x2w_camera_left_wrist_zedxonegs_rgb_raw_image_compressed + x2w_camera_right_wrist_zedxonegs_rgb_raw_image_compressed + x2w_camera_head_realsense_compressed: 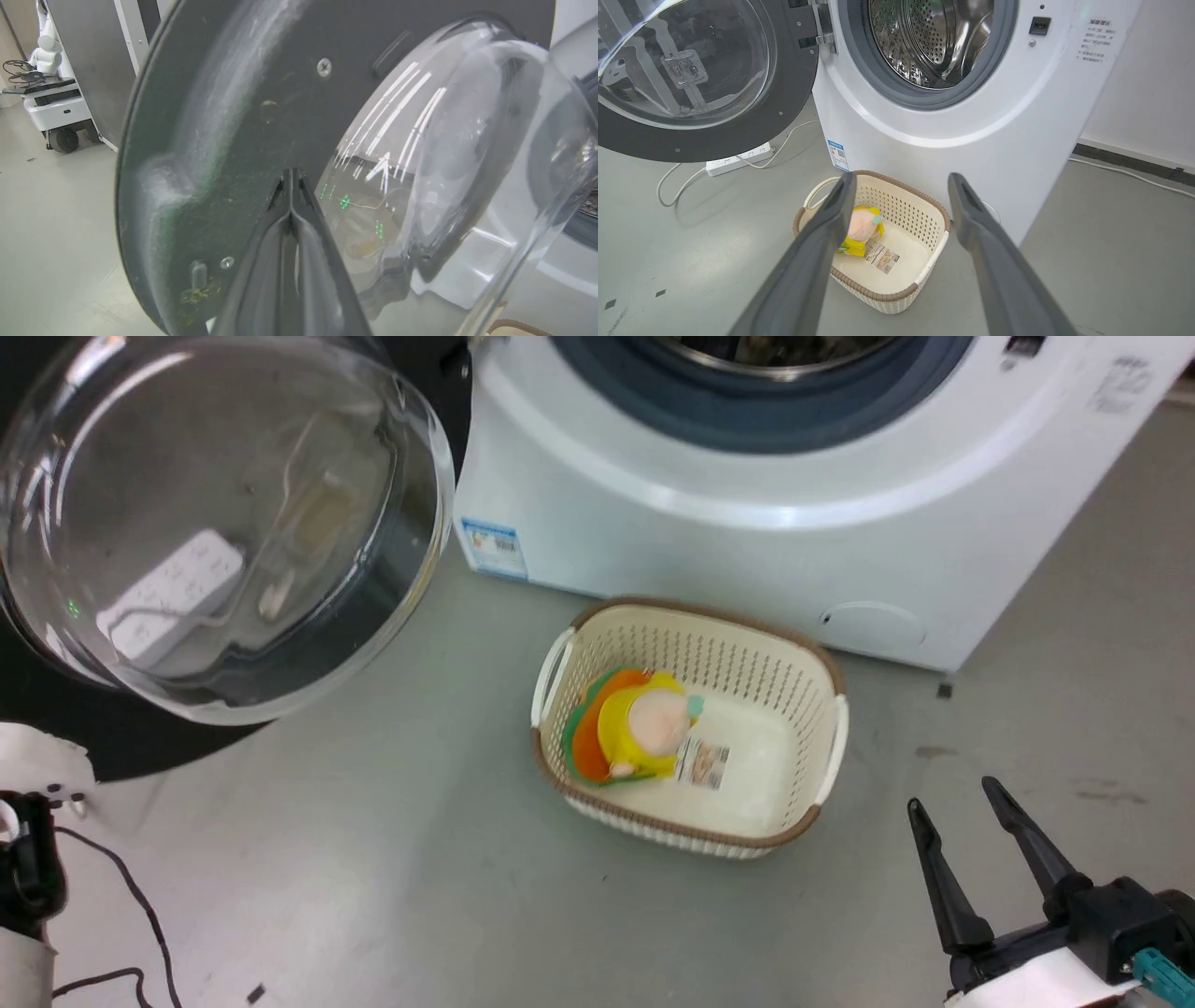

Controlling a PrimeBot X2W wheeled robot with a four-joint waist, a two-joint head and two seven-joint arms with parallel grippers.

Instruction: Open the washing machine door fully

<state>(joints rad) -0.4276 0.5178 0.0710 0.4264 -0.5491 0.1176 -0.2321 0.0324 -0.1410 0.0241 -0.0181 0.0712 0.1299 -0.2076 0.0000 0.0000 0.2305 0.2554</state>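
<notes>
The white washing machine (747,532) stands on the grey floor, its steel drum exposed. Its door (224,532) is swung wide out to the left of the opening on its hinge. A cream basket (834,709) with a brown rim sits on the floor just before the machine. The right pincer (962,803) hangs spread and empty near the basket. The left pincer (290,179) is pressed together on nothing, tips at the door's black inner face. A white power strip (738,161) lies below the door. A printed tag lies beside a yellow toy (644,723) in the basket, and a blue sticker (493,548) marks the machine's lower corner; both are unreadable.
</notes>
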